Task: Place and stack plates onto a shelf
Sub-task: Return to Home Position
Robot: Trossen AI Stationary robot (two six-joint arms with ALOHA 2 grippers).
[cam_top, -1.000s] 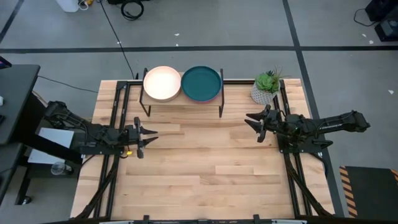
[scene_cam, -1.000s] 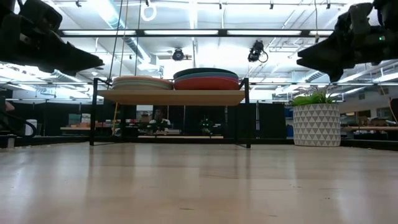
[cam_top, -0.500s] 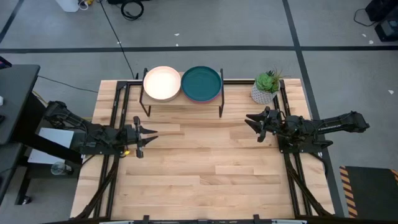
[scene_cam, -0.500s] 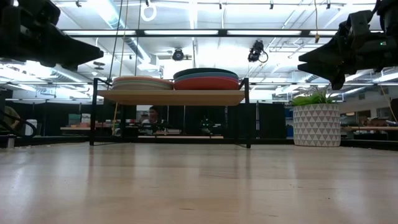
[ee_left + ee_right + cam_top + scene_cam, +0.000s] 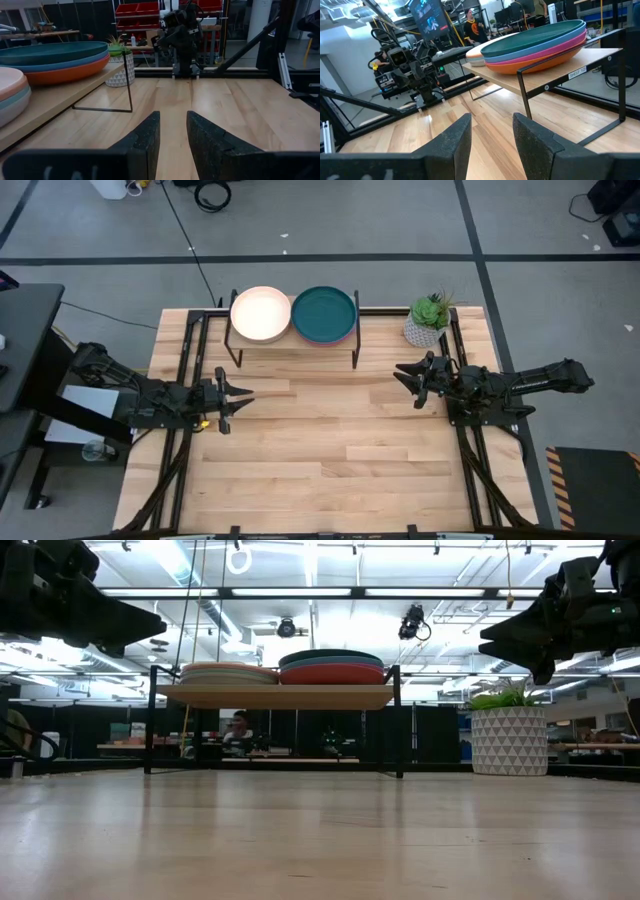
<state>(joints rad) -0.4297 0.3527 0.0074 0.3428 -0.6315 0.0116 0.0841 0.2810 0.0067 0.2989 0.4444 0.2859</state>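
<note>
The left claw [image 5: 238, 396] hangs above the left side of the table [image 5: 320, 470], pointing toward the middle. Its own camera shows the two fingers [image 5: 145, 137] a little apart with nothing between them.

The shelf [image 5: 292, 344] stands at the far edge of the table, left of centre, well apart from both claws. All the plates in view are on it, in two stacks side by side that nearly touch. The left stack [image 5: 260, 314] has a pale peach plate on top; from the side, a light blue one and a pale one show beneath it. The right stack [image 5: 323, 314] is topped by a dark teal plate, with blue, pink and orange rims under it, the orange lowest. In the level view both stacks sit flat on the wooden top, the right one slightly taller.

A potted plant [image 5: 428, 322] stands just right of the shelf, at the far right corner.

The right claw [image 5: 402, 375] hangs above the right side of the table, near the plant, facing the left claw. Its fingers [image 5: 452, 137] are spread with an empty gap.
</note>
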